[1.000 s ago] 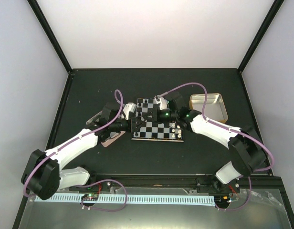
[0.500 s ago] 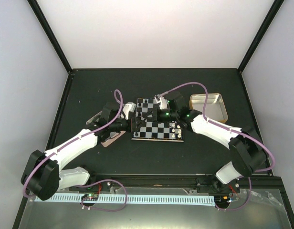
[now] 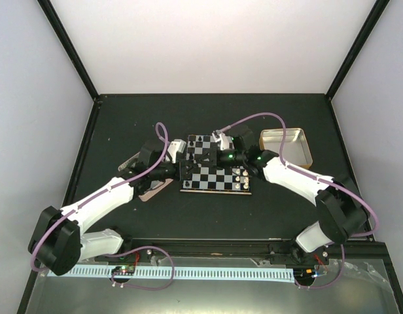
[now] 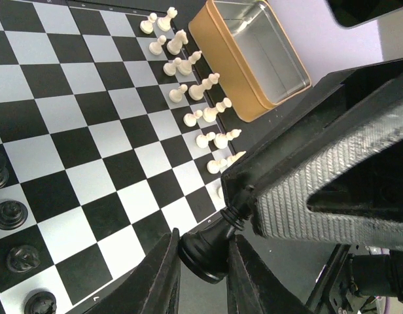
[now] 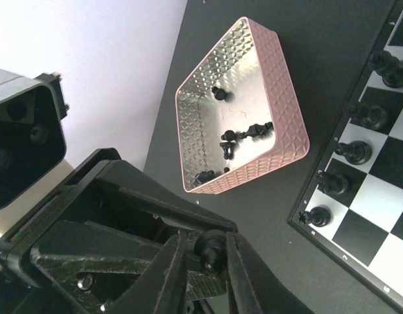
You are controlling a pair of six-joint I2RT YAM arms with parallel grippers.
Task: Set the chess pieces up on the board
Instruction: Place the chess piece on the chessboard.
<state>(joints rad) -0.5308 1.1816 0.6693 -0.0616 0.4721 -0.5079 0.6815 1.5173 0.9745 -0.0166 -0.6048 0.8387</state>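
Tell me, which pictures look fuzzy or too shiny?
Top external: the back wall is washed-out white, and the white pieces on the board are too tiny to make out. Left wrist: the held black piece is sharp; the gold tin gleams inside. Right wrist: the pink tin glitters inside.

The board (image 4: 90, 131) has black and pale silvery checks, the chess pieces (image 4: 8, 212) are black, the opposing pieces (image 4: 177, 44) cream-white, the right-hand tin (image 4: 221, 72) gold-walled, the left-hand tin (image 5: 290, 111) pink with a silvery diamond-embossed inside, all on a black surface (image 3: 123, 118).
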